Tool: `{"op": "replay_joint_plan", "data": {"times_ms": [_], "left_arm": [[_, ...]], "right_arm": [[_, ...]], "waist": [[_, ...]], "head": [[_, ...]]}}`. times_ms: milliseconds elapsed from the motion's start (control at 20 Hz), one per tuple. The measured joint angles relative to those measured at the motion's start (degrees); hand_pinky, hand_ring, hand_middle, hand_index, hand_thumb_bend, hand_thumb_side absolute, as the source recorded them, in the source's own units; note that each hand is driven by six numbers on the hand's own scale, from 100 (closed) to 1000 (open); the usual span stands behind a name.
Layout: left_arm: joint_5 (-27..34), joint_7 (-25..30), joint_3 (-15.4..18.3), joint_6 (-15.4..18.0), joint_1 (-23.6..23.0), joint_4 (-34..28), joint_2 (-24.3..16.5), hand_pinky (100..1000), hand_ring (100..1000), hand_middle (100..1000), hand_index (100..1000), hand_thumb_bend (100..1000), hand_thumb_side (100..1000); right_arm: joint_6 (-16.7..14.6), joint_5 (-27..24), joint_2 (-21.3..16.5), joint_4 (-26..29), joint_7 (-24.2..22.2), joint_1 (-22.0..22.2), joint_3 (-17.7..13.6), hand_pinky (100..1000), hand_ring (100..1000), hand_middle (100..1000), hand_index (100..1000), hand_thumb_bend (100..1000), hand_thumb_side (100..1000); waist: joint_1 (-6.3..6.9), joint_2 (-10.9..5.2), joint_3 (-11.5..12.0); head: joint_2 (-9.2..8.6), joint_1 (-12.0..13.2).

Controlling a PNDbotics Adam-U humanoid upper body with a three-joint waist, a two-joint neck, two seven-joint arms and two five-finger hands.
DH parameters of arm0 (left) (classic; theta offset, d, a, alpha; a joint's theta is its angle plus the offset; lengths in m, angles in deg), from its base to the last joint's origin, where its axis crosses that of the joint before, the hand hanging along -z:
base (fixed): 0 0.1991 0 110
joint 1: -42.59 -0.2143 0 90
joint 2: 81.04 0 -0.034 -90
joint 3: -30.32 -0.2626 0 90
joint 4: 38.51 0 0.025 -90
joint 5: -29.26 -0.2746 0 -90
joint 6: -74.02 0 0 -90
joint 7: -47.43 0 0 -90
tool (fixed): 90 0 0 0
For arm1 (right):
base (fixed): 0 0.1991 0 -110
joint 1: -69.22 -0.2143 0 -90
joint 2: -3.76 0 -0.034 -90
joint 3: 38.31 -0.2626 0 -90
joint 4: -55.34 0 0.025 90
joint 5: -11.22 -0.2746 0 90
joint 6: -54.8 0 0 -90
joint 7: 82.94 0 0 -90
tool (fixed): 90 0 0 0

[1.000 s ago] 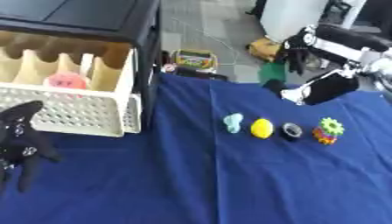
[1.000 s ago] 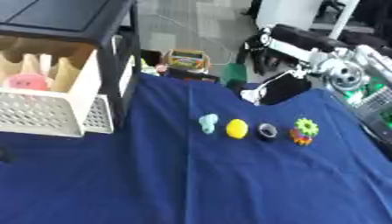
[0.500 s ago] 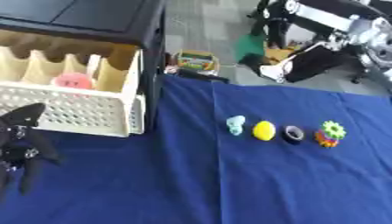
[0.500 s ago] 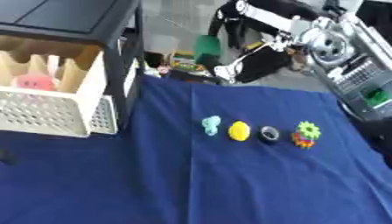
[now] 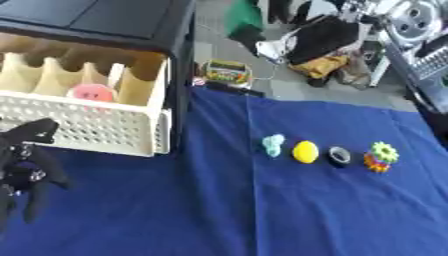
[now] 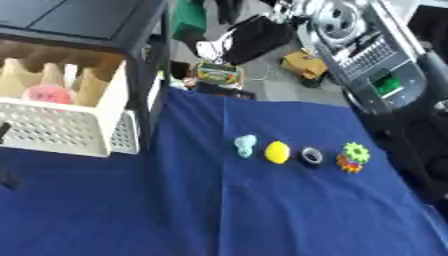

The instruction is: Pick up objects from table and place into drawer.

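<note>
The right arm, reaching over the far right of the table (image 5: 219,215) a second ago, is still in view, raised above the table's far edge. The white drawer (image 5: 96,127) at far left holds a pink object (image 5: 91,93). Four small objects wait mid-table: pale green (image 5: 273,145), yellow (image 5: 305,151), dark ring (image 5: 339,156), green-orange gear (image 5: 380,156). The left robot hand (image 5: 24,165) rests near left, fingers spread, empty.

My left hand (image 5: 24,165) is cut off by the frame edge just in front of the drawer (image 5: 83,112), so I only see part of it. The pink thing (image 5: 91,92) inside the drawer is too blurry to identify.
</note>
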Motion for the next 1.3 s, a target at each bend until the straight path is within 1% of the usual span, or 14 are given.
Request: {"op": "replay_joint_plan", "data": {"times_ms": [350, 550, 800, 1100, 1300], "left_arm": [[0.4, 0.2, -0.4, -0.1, 0.8, 0.0, 0.1, 546, 184, 438, 896, 100, 964], [0.5, 0.3, -0.7, -0.2, 1.1, 0.0, 0.5, 546, 184, 438, 896, 100, 965], [0.5, 0.6, -0.8, -0.4, 1.4, 0.0, 0.5, 546, 185, 438, 896, 100, 964], [0.7, 1.0, -1.1, -0.4, 1.6, 0.0, 1.0, 546, 185, 439, 896, 100, 968], [0.9, 1.2, -1.4, -0.6, 1.7, 0.0, 1.0, 545, 186, 439, 895, 100, 970]], "right_arm": [[0.0, 1.2, 4.1, -2.3, 0.0, -2.9, 0.4, 543, 527, 273, 442, 100, 281], [0.1, 1.9, 6.6, -3.9, 0.4, -4.3, 0.4, 536, 522, 269, 440, 100, 270], [0.2, 2.5, 9.0, -5.9, 1.1, -5.3, 0.7, 530, 517, 267, 438, 100, 267], [0.4, 2.8, 11.9, -7.3, 1.6, -6.5, 1.3, 526, 515, 264, 437, 100, 268], [0.4, 3.4, 13.2, -8.8, 1.6, -6.6, 1.8, 524, 516, 268, 441, 100, 269]], "waist": [[-0.6, -0.01, 1.2], [-0.83, -0.01, 1.7], [-1.01, -0.01, 2.2], [-1.36, -0.01, 2.9], [-1.72, -0.01, 3.1]], "head": [[-0.52, -0.1], [-0.55, -0.5], [-0.59, -0.9], [-1.15, -1.5], [-1.32, -1.6]]}}
